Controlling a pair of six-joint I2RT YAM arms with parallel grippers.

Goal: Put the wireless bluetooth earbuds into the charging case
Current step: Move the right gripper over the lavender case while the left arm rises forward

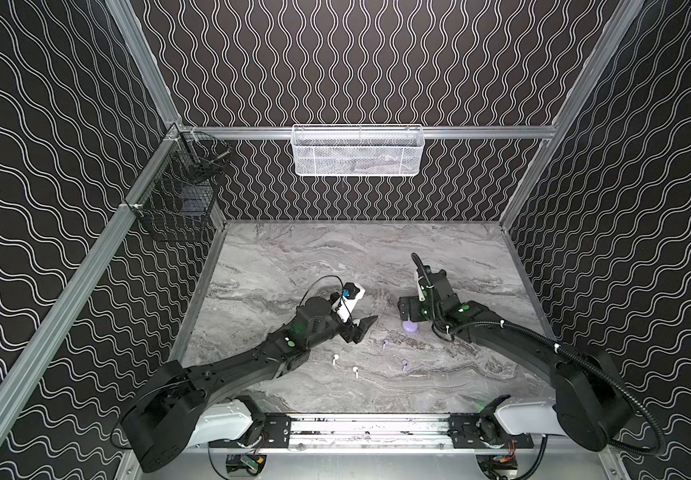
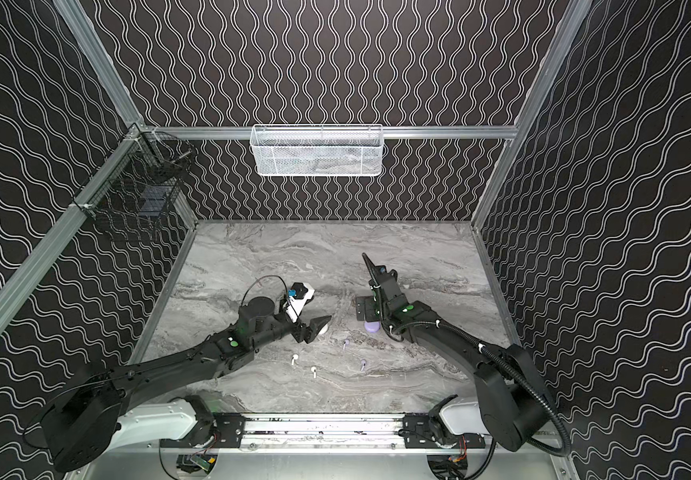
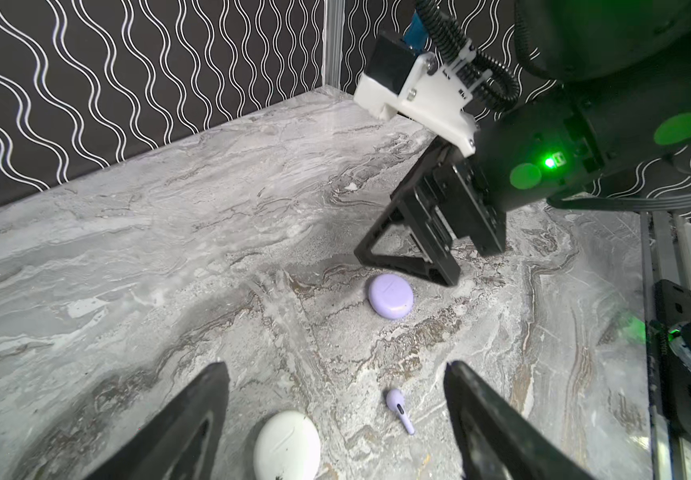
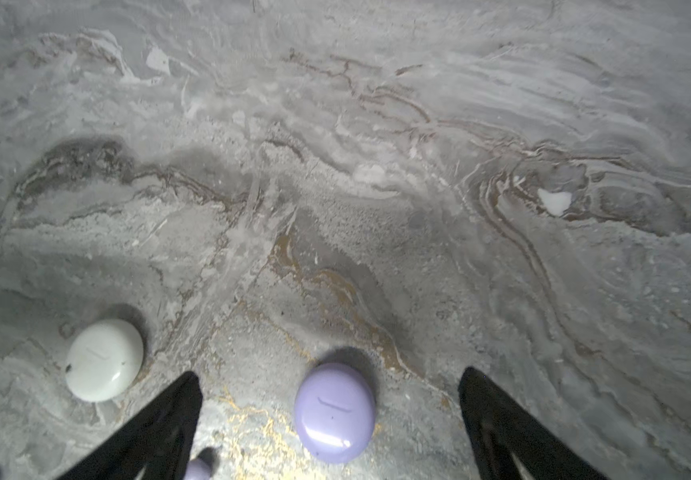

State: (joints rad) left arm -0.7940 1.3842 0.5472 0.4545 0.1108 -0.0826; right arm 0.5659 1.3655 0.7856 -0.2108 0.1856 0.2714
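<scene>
step: we judge approach, both lids shut, 0 of 4 seated | left gripper [image 3: 335, 370] spread over white case [image 3: 287, 446] | right gripper [image 4: 329, 374] spread astride lavender case [image 4: 335, 413], empty | white earbuds [image 1: 335, 358], lavender earbuds [image 1: 404, 365] loose on table [image 1: 293, 257] | next: we need 1 lid opened

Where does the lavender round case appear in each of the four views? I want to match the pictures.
Top view: lavender case, right of centre, partly covered.
Top view: the case, in the same place.
Left wrist: the case, near the centre.
Right wrist: the case, low, near the middle.
Landmark: the white case beside it, visible in a top view and both wrist views.
</scene>
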